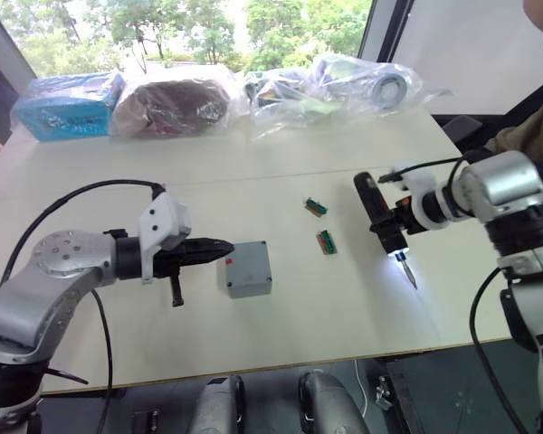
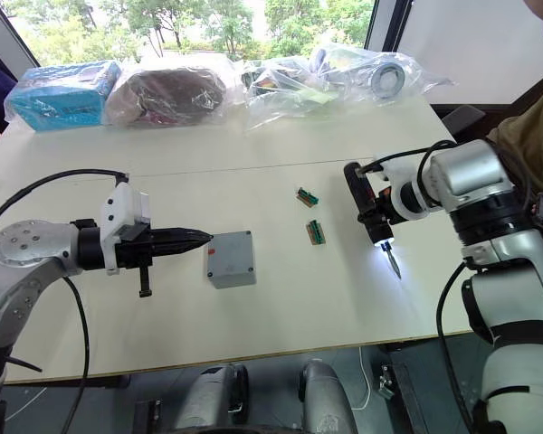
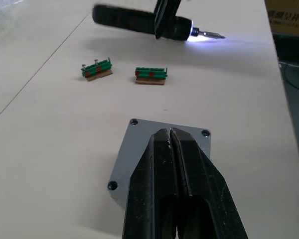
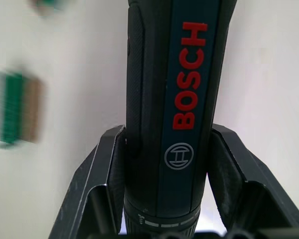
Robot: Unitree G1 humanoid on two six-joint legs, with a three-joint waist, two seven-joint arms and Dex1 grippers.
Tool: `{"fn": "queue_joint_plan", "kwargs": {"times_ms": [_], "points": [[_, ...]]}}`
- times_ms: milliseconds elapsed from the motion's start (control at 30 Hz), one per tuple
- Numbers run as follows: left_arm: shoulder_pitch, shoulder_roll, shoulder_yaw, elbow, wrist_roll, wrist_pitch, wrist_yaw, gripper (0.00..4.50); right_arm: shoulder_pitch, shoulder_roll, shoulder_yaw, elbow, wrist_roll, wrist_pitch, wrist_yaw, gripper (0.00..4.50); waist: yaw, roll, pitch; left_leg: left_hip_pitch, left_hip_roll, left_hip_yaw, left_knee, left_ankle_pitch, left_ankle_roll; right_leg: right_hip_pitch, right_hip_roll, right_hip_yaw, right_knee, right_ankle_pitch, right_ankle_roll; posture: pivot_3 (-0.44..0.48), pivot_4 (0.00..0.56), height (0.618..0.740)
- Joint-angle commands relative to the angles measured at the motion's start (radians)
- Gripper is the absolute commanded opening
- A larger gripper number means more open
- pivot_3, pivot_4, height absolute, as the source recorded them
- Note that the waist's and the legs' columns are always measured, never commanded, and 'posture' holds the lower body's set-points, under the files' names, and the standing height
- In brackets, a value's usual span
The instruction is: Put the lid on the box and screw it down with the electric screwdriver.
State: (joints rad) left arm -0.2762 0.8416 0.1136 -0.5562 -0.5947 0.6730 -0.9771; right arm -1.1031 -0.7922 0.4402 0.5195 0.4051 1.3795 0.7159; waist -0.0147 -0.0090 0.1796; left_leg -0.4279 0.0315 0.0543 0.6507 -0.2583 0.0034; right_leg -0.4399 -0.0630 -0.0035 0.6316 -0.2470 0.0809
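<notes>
Lid (image 1: pixel 245 262) sits on the box (image 1: pixel 250 284), closed up as one grey block near the middle of the tabletop (image 1: pixel 281 172); through the left wrist camera I see three of its corner screw holes. My left claw (image 1: pixel 219 250) has its two black fingers pressed together with nothing between them, their tips at the left edge of the lid, over its top. My right claw (image 4: pixel 167 164) is clamped on the electric screwdriver (image 1: pixel 380 221), which I hold lifted off the tabletop well to the right of the box, its bit slanting down toward the tabletop and its tip lamp throwing a bright patch on the surface. Two small green circuit pieces (image 1: pixel 321 225) lie between box and screwdriver. Clear plastic bags (image 1: pixel 335 86) and a blue packet (image 1: pixel 68 104) line the far edge.
</notes>
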Motion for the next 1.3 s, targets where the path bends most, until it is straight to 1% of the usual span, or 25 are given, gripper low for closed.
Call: {"fn": "queue_joint_plan", "kwargs": {"times_ms": [33, 100, 167, 200, 267, 300, 333, 433, 467, 567, 600, 667, 767, 833, 867, 900, 1000, 1033, 1167, 1300], "points": [[0.0, 0.016, 0.037, -0.047, -0.035, 0.009, 0.017, 0.0, -0.079, 0.022, 0.044, 0.108, -0.089, -0.093, 0.072, 1.82, -0.002, 0.0, 0.0, 0.0, 0.0, 0.0, 0.0, 0.0, 0.0, 0.0, 0.0, 0.0, 0.0, 0.0, 0.001, 0.0, 0.15, 0.74], [0.008, 0.026, 0.044, -0.056, -0.042, 0.015, 0.023, 0.0, -0.091, 0.054, 0.07, 0.185, -0.137, -0.13, 0.09, 1.82, -0.003, 0.0, 0.0, 0.0, 0.0, 0.0, 0.001, 0.0, 0.0, 0.0, 0.0, 0.0, 0.0, 0.001, 0.001, 0.0, 0.15, 0.74], [0.019, 0.036, 0.054, -0.057, -0.046, 0.018, 0.029, 0.0, -0.1, 0.075, 0.07, 0.222, -0.164, -0.15, 0.109, 2.79, -0.003, -0.001, 0.0, 0.001, 0.0, 0.0, 0.001, 0.0, 0.0, 0.001, 0.001, 0.0, 0.0, 0.001, 0.001, 0.0, 0.15, 0.74], [0.026, 0.041, 0.06, -0.057, -0.048, 0.02, 0.032, 0.0, -0.103, 0.08, 0.065, 0.233, -0.176, -0.164, 0.121, 3.09, -0.003, -0.001, 0.0, 0.001, 0.0, 0.0, 0.001, 0.0, 0.0, 0.001, 0.001, 0.0, 0.0, 0.001, 0.001, 0.0, 0.15, 0.74], [0.047, 0.052, 0.073, -0.055, -0.05, 0.026, 0.035, 0.0, -0.112, 0.076, 0.05, 0.232, -0.198, -0.189, 0.143, 3.9, -0.002, -0.001, 0.0, 0.002, 0.0, 0.0, 0.001, 0.0, 0.0, 0.002, 0.001, 0.0, 0.0, 0.001, 0.001, 0.0, 0.15, 0.74], [0.059, 0.057, 0.082, -0.051, -0.051, 0.029, 0.038, 0.0, -0.112, 0.062, 0.034, 0.204, -0.208, -0.219, 0.147, 4.23, -0.002, -0.001, 0.0, 0.002, 0.0, 0.0, 0.001, 0.0, 0.0, 0.002, 0.0, 0.0, 0.0, 0.001, 0.001, 0.0, 0.15, 0.74], [0.07, 0.061, 0.089, -0.046, -0.05, 0.029, 0.04, 0.0, -0.113, 0.05, 0.015, 0.178, -0.212, -0.235, 0.149, 4.44, 0.0, 0.0, 0.0, 0.002, 0.0, 0.0, 0.002, 0.0, 0.0, 0.002, 0.0, 0.0, 0.0, 0.001, 0.001, 0.0, 0.15, 0.74], [0.119, 0.08, 0.105, -0.024, -0.026, 0.014, 0.035, 0.0, -0.087, -0.02, -0.032, 0.003, -0.218, -0.3, 0.183, 4.44, 0.003, 0.0, 0.001, 0.0, 0.0, 0.0, 0.002, 0.0, 0.0, 0.001, 0.0, 0.0, 0.001, 0.001, 0.001, 0.0, 0.15, 0.74], [0.142, 0.085, 0.11, -0.014, -0.016, 0.007, 0.032, 0.0, -0.055, -0.04, -0.08, -0.094, -0.198, -0.346, 0.191, 4.44, 0.004, 0.0, 0.001, 0.0, 0.0, 0.0, 0.001, 0.0, 0.0, 0.0, 0.0, 0.0, 0.001, 0.001, 0.001, 0.0, 0.15, 0.74], [0.201, 0.094, 0.115, 0.025, 0.01, -0.025, 0.017, 0.0, 0.039, -0.04, -0.239, -0.361, -0.086, -0.346, 0.212, 4.44, 0.002, 0.0, 0.0, 0.001, 0.0, 0.0, 0.0, 0.0, 0.0, 0.0, 0.0, 0.0, 0.001, 0.001, 0.001, 0.0, 0.15, 0.74], [0.214, 0.095, 0.106, 0.044, 0.024, -0.041, 0.01, 0.0, 0.078, -0.024, -0.286, -0.446, -0.045, -0.327, 0.212, 4.25, -0.001, 0.0, 0.0, 0.001, 0.001, 0.0, 0.0, 0.0, 0.0, 0.0, 0.001, 0.0, 0.001, 0.001, 0.001, 0.0, 0.15, 0.74], [0.227, 0.094, 0.071, 0.086, 0.064, -0.082, -0.003, 0.0, 0.176, -0.01, -0.326, -0.597, 0.003, -0.324, 0.217, 3.83, 0.001, 0.0, 0.0, 0.002, 0.001, 0.0, 0.0, 0.0, 0.0, 0.0, 0.001, -0.001, 0.001, 0.001, 0.001, 0.0, 0.15, 0.74], [0.215, 0.059, 0.028, 0.167, 0.087, -0.118, -0.01, 0.0, 0.314, 0.019, -0.323, -0.748, 0.006, -0.365, 0.18, 2.79, 0.005, 0.0, 0.0, 0.003, 0.002, -0.001, 0.0, 0.0, 0.0, 0.002, 0.001, -0.002, 0.002, 0.001, 0.001, 0.0, 0.15, 0.74], [0.2, 0.041, -0.014, 0.217, 0.121, -0.156, -0.019, 0.0, 0.383, 0.052, -0.314, -0.803, -0.001, -0.379, 0.142, 2.08, 0.005, 0.0, 0.0, 0.003, 0.001, -0.001, 0.002, 0.0, -0.001, 0.003, 0.0, -0.002, 0.002, 0.001, 0.001, 0.0, 0.15, 0.74], [0.189, 0.032, -0.032, 0.237, 0.129, -0.167, -0.028, 0.0, 0.415, 0.071, -0.302, -0.829, -0.006, -0.386, 0.125, 1.62, 0.005, 0.0, 0.0, 0.002, 0.001, -0.001, 0.003, 0.0, -0.001, 0.003, 0.0, -0.001, 0.002, 0.001, 0.001, 0.0, 0.15, 0.74], [0.176, 0.022, -0.047, 0.254, 0.134, -0.172, -0.031, 0.0, 0.442, 0.089, -0.29, -0.849, -0.007, -0.389, 0.111, 1.33, 0.006, 0.0, 0.0, 0.002, 0.001, -0.001, 0.003, 0.0, -0.001, 0.004, -0.001, -0.001, 0.002, 0.001, 0.0, 0.0, 0.15, 0.74], [0.126, -0.013, -0.093, 0.312, 0.166, -0.202, -0.034, 0.0, 0.51, 0.146, -0.255, -0.892, 0.001, -0.393, 0.08, 0.12, 0.004, -0.002, -0.001, 0.002, 0.001, -0.002, 0.007, 0.0, -0.001, 0.006, 0.0, -0.001, 0.002, 0.001, 0.001, 0.0, 0.15, 0.74], [0.109, -0.025, -0.107, 0.329, 0.174, -0.21, -0.038, 0.0, 0.527, 0.167, -0.245, -0.901, 0.005, -0.391, 0.071, 0.04, 0.004, -0.002, -0.001, 0.002, 0.001, -0.002, 0.007, 0.0, -0.001, 0.006, 0.0, -0.001, 0.002, 0.002, 0.001, 0.0, 0.15, 0.74], [0.032, -0.072, -0.167, 0.391, 0.203, -0.223, -0.045, 0.0, 0.568, 0.233, -0.2, -0.91, 0.006, -0.389, 0.044, 0.04, 0.004, -0.002, -0.001, 0.002, 0.001, -0.002, 0.011, 0.0, -0.001, 0.007, 0.0, -0.002, 0.003, 0.002, 0.002, 0.0, 0.15, 0.74], [-0.025, -0.106, -0.21, 0.445, 0.229, -0.244, -0.072, 0.0, 0.572, 0.264, -0.164, -0.903, -0.01, -0.382, 0.016, 0.04, 0.004, -0.002, -0.001, 0.002, 0.001, -0.002, 0.012, 0.0, -0.001, 0.008, 0.0, -0.002, 0.004, 0.002, 0.002, 0.0, 0.15, 0.74]]}}
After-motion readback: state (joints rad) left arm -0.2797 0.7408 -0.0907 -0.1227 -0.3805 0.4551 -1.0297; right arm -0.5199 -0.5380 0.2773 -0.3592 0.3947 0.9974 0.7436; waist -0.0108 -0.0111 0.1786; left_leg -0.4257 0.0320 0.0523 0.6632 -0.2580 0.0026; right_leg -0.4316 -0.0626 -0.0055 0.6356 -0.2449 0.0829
